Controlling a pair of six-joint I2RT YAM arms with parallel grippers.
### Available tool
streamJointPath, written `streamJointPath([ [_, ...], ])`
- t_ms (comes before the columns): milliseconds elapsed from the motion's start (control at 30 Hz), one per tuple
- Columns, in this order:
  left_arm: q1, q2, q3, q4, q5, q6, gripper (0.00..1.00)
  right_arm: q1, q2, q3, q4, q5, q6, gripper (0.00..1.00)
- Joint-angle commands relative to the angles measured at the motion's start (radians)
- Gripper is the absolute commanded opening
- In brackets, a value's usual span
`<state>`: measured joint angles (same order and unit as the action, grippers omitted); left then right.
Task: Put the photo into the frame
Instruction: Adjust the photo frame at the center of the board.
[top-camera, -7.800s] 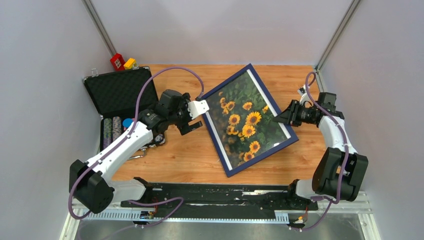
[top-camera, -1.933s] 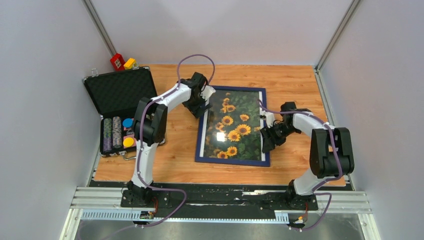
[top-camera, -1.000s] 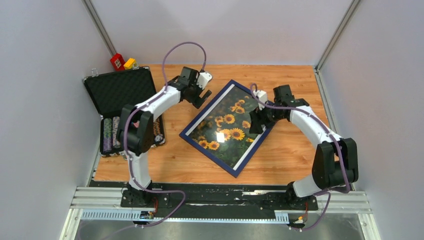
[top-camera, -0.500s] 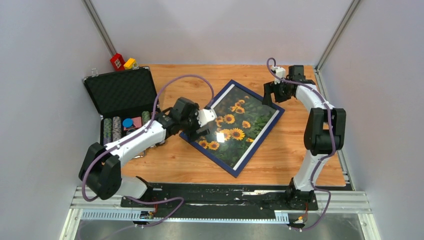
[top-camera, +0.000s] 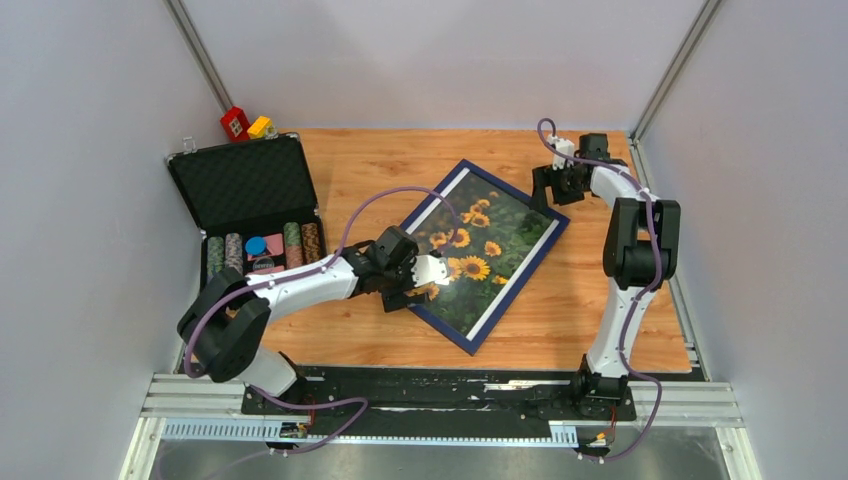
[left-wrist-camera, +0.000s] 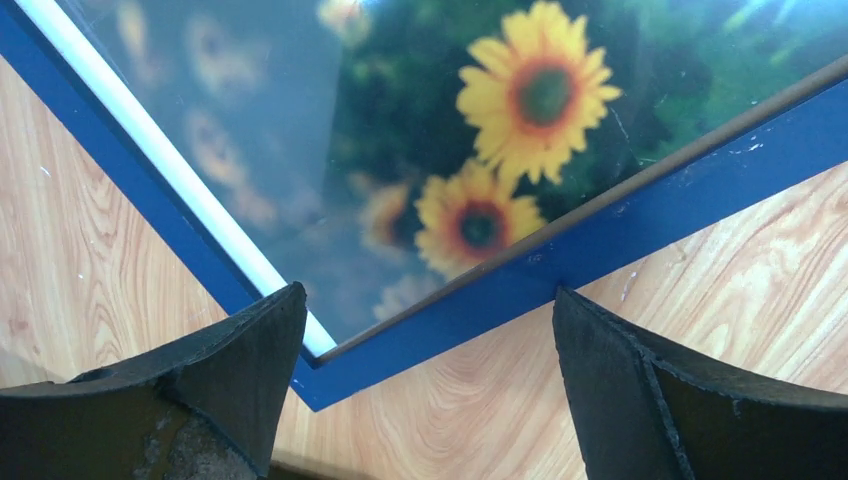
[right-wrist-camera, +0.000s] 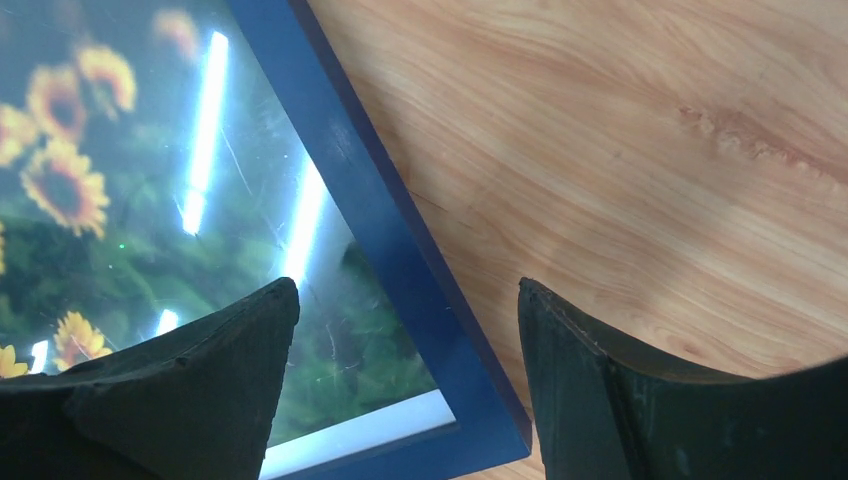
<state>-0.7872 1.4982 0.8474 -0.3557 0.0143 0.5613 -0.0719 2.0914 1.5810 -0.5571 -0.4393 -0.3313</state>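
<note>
Left gripper (left-wrist-camera: 425, 300) wide open; right gripper (right-wrist-camera: 407, 290) open, both empty

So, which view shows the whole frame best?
The top external view: nearly the whole frame shows there, with all four sides. The left wrist view shows only one corner of it, and the right wrist view only another corner.

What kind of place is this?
Probably a robot test booth: plain grey walls close around a wooden table, and a left arm and right arm stand on a metal rail.
</note>
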Motion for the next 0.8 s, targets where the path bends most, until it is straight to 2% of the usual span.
streamJointPath([
  [0, -0.012, 0.056, -0.008, 0.120, -0.064, 0.009, 1.00, -0.009, 0.019, 0.013, 0.027, -0.027, -0.023, 0.78],
  [167, -0.012, 0.106, -0.009, 0.152, -0.104, 0.023, 1.00, -0.014, -0.011, -0.069, 0.024, -0.087, -0.041, 0.74],
  [367, -0.012, 0.090, -0.044, 0.183, -0.138, 0.026, 1.00, -0.031, -0.082, -0.193, 0.012, -0.135, -0.063, 0.68],
  [567, -0.012, 0.133, -0.056, 0.234, -0.229, 0.046, 1.00, -0.078, -0.191, -0.356, -0.018, -0.198, -0.089, 0.63],
  [767, 0.009, 0.231, 0.007, 0.276, -0.343, 0.048, 1.00, -0.081, -0.318, -0.512, -0.057, -0.188, -0.149, 0.63],
])
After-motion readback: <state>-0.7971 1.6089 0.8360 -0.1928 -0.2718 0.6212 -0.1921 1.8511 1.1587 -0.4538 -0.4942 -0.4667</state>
